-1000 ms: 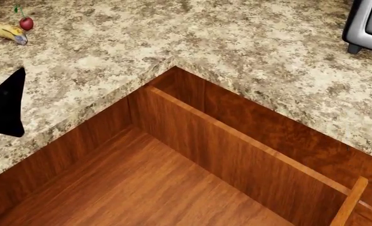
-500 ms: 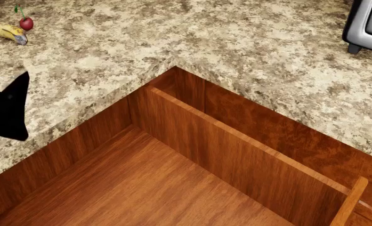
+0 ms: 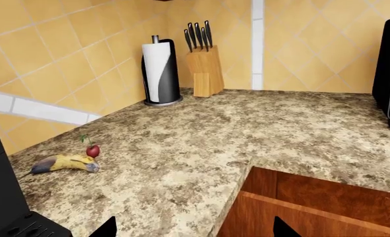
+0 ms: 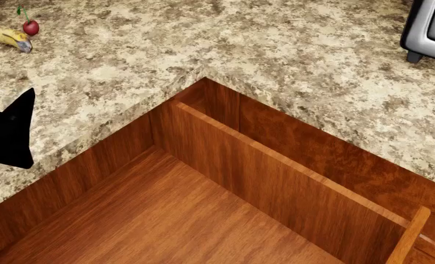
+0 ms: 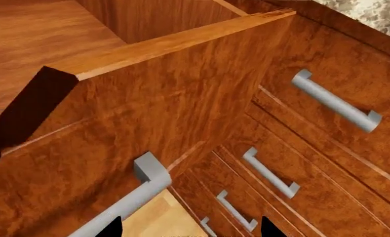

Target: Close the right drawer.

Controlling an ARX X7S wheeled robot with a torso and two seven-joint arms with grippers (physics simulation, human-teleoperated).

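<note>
The right drawer [image 4: 173, 214] of glossy reddish-brown wood stands pulled far out under the counter corner, its inside bare. Its front panel [image 5: 155, 108] and silver bar handle [image 5: 126, 200] show in the right wrist view. My right gripper [image 5: 191, 231] is open, in front of the panel, with one fingertip [image 5: 112, 228] close beside the handle and not touching it. My left gripper [image 3: 193, 232] is open and empty over the counter edge next to the drawer's back corner [image 3: 327, 212]. In the head view it shows as a black shape [image 4: 10, 132] at the left.
A speckled stone countertop [image 4: 291, 49] wraps the corner. On it lie a banana [image 4: 4, 36] and a cherry [image 4: 31, 26], with a silver appliance [image 4: 432, 30] at the right. A paper towel holder [image 3: 159, 74] and knife block [image 3: 203, 69] stand at the back. A stack of narrow drawer fronts [image 5: 271, 175] sits beside the open drawer.
My left gripper has drifted slightly down and to the right in the head view. The drawer has not moved.
</note>
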